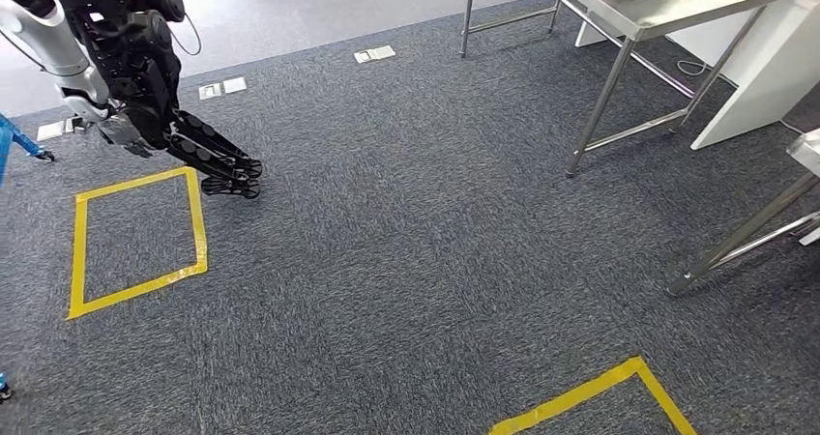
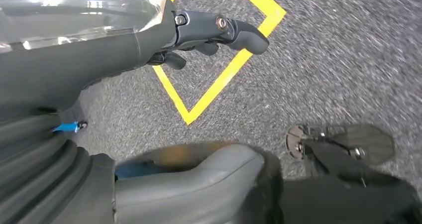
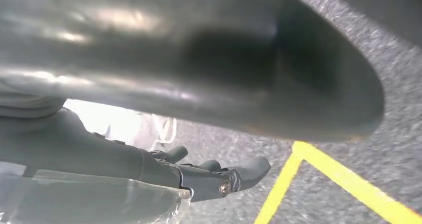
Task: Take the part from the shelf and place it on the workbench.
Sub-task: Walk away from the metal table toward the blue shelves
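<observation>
Steel workbench [image 1: 667,10] far right; left hand [image 1: 208,155] empty, fingers apart, over yellow tape square [image 1: 135,242]; right hand's state unclear.

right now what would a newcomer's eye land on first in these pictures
Probably the yellow tape square on the grey carpet, with another robot's black feet just beside its far corner. Next, the steel workbench at the far right, and a second yellow tape corner nearer the robot.

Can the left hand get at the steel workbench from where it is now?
Probably not yet. The left hand hangs low over the carpet beside a yellow tape square, while the workbench stands far across the room, with open carpet between. Nothing blocks the way; the robot would likely have to walk closer first.
</observation>
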